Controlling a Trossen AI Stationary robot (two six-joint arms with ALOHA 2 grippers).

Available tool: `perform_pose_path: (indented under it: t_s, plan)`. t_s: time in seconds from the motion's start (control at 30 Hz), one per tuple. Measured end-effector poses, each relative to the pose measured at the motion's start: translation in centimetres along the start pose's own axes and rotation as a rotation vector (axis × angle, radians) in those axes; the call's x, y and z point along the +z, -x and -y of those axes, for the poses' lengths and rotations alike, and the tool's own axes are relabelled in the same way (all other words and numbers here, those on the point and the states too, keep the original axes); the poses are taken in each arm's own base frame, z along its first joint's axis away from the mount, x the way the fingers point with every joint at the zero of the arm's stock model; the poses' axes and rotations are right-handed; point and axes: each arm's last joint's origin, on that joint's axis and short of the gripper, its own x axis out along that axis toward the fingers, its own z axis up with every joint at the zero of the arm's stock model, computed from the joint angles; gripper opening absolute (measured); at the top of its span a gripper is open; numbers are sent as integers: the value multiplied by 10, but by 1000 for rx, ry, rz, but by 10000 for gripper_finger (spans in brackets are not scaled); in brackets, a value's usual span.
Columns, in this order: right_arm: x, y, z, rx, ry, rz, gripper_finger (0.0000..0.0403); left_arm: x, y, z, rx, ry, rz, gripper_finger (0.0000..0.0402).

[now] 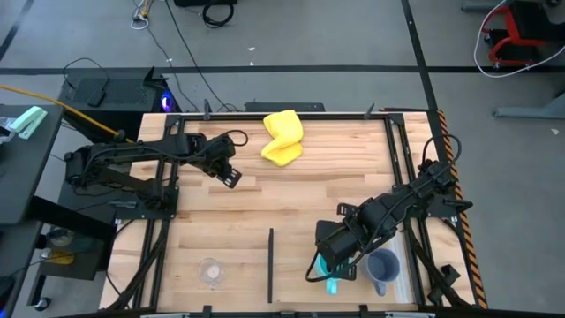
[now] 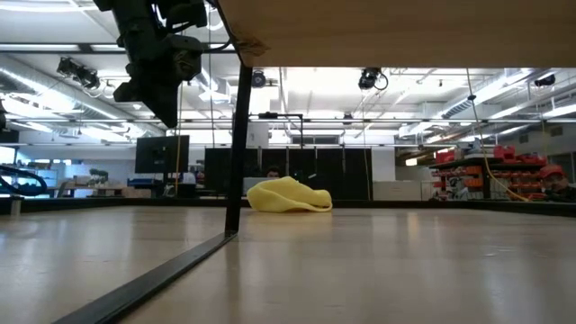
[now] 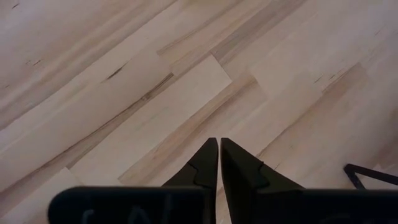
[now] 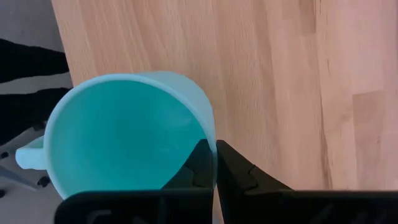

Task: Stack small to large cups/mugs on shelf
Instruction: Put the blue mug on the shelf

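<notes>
Right gripper (image 4: 214,163) is pinched on the rim wall of the bright-blue handled mug (image 4: 124,137), one finger inside the bowl, one outside, jaws narrow with just the wall between them; the mug's handle stub sticks out at the left edge of the right wrist view. In the high view that gripper (image 1: 334,265) sits low and right of centre with the mug (image 1: 332,281) mostly hidden under it. The larger grey-blue handled mug (image 1: 382,268) is just beside it to the right, near the table's lower right edge. The small clear glass cup (image 1: 211,271) stands well apart at lower left, on the far side of the thin dark divider bar (image 1: 270,265). Left gripper (image 3: 219,163) has its jaws closed on nothing, hanging over bare wood left of centre in the high view (image 1: 228,175). Yellow cloth (image 1: 283,138) lies at top centre, out of the way. Risks, my read: a single-wall pinch is a thin grip, so the mug could pivot or slip on a lift; a swing to the right could clip the grey-blue mug or its handle; the table edge and the dark frame rail (image 1: 422,221) are close there, so a nudged mug may go over. Room: the mid-table wooden tabletop (image 1: 309,190) is wide open, and any leftward carry has to clear the divider bar.
</notes>
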Motion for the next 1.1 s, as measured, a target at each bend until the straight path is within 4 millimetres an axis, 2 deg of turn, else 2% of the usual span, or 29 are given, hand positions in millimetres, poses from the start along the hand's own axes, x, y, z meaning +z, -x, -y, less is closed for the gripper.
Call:
perform_pose_path:
  t_s: [0.67,1.1]
  plan:
    - [-7,-12,-5,-23,-27,-43,5,0,0,0,1,-2,-1,28]
    - [-8,-7,-3,-19,-54,-30,72,0,0,0,1,-1,-1,30]
